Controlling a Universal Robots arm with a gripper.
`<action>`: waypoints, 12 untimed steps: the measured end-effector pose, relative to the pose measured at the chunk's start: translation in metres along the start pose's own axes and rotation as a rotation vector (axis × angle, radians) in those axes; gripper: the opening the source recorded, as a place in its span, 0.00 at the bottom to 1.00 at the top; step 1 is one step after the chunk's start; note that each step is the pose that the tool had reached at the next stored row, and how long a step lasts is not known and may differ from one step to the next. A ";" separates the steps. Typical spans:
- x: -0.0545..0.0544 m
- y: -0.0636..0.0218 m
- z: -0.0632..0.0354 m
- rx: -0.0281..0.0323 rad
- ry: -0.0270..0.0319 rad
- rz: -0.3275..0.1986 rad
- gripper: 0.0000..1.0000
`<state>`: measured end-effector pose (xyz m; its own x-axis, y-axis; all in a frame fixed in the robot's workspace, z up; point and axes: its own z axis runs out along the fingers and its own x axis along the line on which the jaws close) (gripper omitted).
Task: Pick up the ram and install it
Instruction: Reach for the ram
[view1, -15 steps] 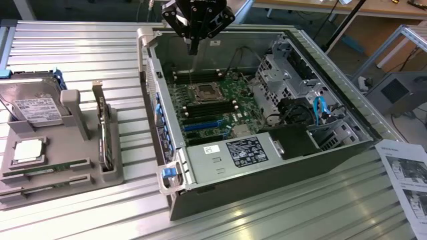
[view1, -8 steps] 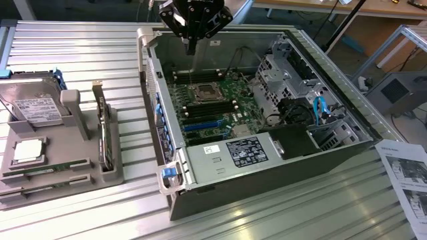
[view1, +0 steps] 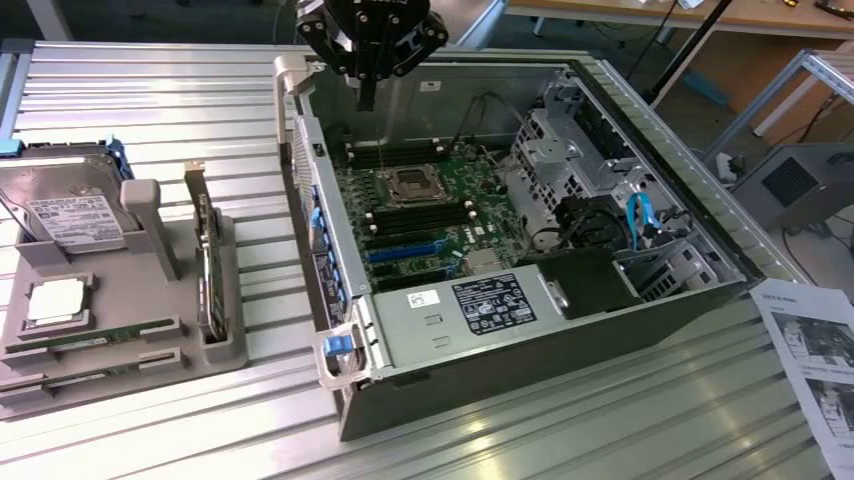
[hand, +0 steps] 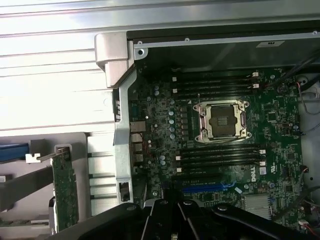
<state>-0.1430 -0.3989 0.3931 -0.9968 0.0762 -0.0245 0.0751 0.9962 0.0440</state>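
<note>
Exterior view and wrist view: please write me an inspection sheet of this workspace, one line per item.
Surface: ribbed metal table, shiny.
Job's things: two ram sticks lying in the gray tray; open computer case, memory slots beside the processor socket.
Clutter: hard drive, processor chip, expansion card on the tray; printed sheet at the exterior view's right.
Grippers: gripper shut, above the case's far end in the exterior view; nothing seen held.
Cables: blue cable inside the case.
Surroundings: wooden desk, gray box beyond the table.

The pincer (hand: 175, 212), closed tight, hung over the motherboard (hand: 160, 115); its bare processor socket (hand: 222, 120) lay just beyond, between memory slots (hand: 220, 155).
</note>
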 end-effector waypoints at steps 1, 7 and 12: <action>0.002 -0.0002 -0.0001 0.0001 0.0000 0.000 0.11; 0.013 -0.0009 -0.0003 0.0011 -0.0001 0.000 0.11; 0.022 -0.0017 -0.0006 0.0017 -0.0001 0.000 0.11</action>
<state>-0.1652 -0.3990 0.3930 -0.9968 0.0762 -0.0246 0.0751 0.9963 0.0423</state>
